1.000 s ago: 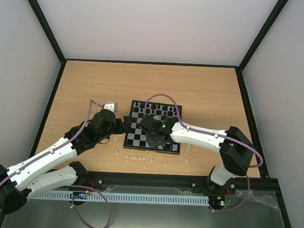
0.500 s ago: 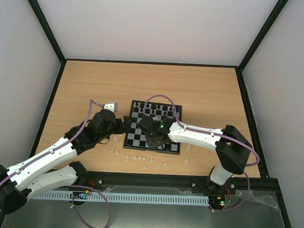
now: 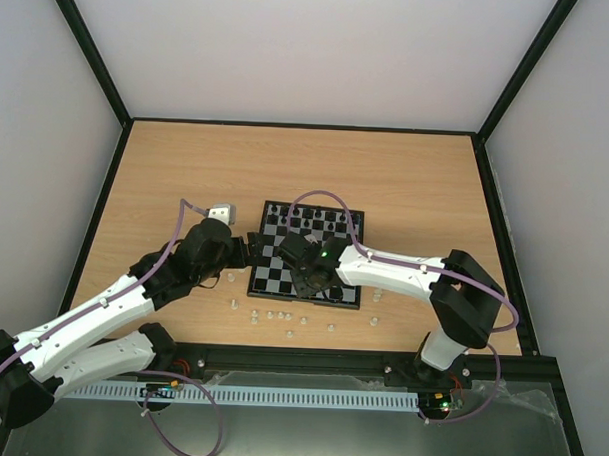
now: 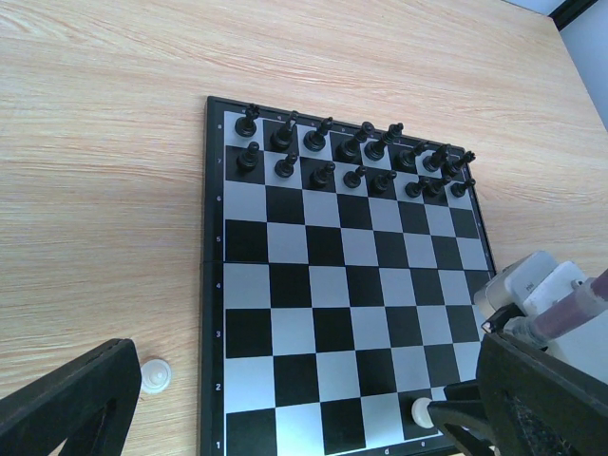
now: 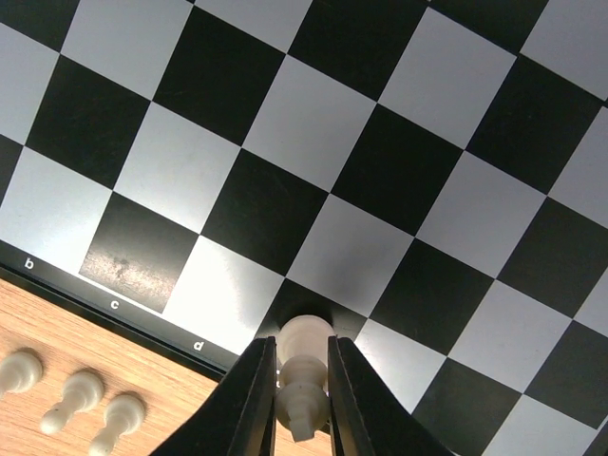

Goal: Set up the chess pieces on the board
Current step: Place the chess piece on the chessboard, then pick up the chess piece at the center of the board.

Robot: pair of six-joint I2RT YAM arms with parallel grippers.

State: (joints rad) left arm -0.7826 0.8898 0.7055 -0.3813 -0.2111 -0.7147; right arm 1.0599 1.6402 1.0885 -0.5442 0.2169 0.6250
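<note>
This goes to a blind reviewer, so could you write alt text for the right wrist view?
The right hand grips a white chess piece between two dark fingers over a black edge square of the board, next to column d. Three more white pieces sit on the wooden table at lower left.

Board (image 3: 268, 277) sat mid-worktop (image 3: 187, 164), slightly skewed. Black chess pieces (image 3: 315, 220) filled the board's two far rows. White chess pieces (image 3: 278, 315) were scattered on the wood just off the board's near edge, with a couple more off its near-right corner. Left tool (image 3: 254, 248) was at the board's left edge, touching or just beside, couldn't tell. Right tool (image 3: 308, 286) was over the board's near rows, roughly mid-width; jaws not readable from above.
</note>
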